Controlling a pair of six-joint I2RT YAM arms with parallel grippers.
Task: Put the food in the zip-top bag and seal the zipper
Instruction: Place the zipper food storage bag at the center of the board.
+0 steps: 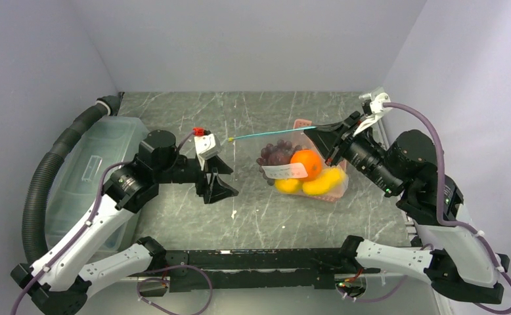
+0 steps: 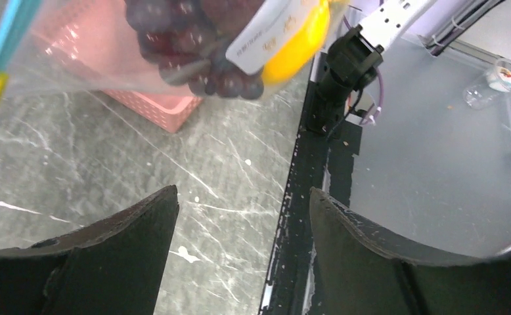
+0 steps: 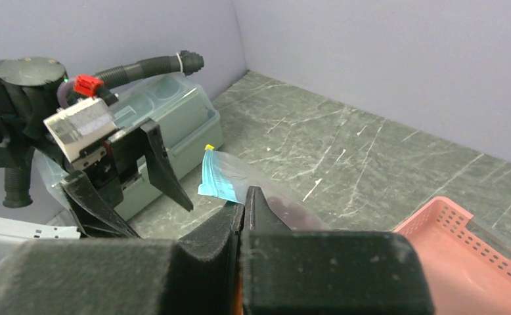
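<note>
The clear zip-top bag (image 1: 286,172) hangs over the table with my right gripper (image 1: 328,141) shut on its top right corner. Through the plastic I see the food: purple grapes (image 1: 276,154), an orange ball (image 1: 306,163) and yellow pieces (image 1: 323,182). The teal zipper (image 1: 272,133) runs taut to the left and ends in a small yellow slider (image 1: 230,139). Just below and left of that end, my left gripper (image 1: 232,181) stands open and empty. In the left wrist view the gripper (image 2: 243,193) is below the bag (image 2: 108,59), apart from it. In the right wrist view the jaws (image 3: 246,197) pinch the zipper (image 3: 217,174).
A pink perforated basket (image 1: 302,123) stands on the table behind and under the hanging bag. A translucent lidded bin (image 1: 88,164) with a black corrugated hose (image 1: 43,177) lies along the left wall. The black base rail (image 1: 259,259) runs along the near edge.
</note>
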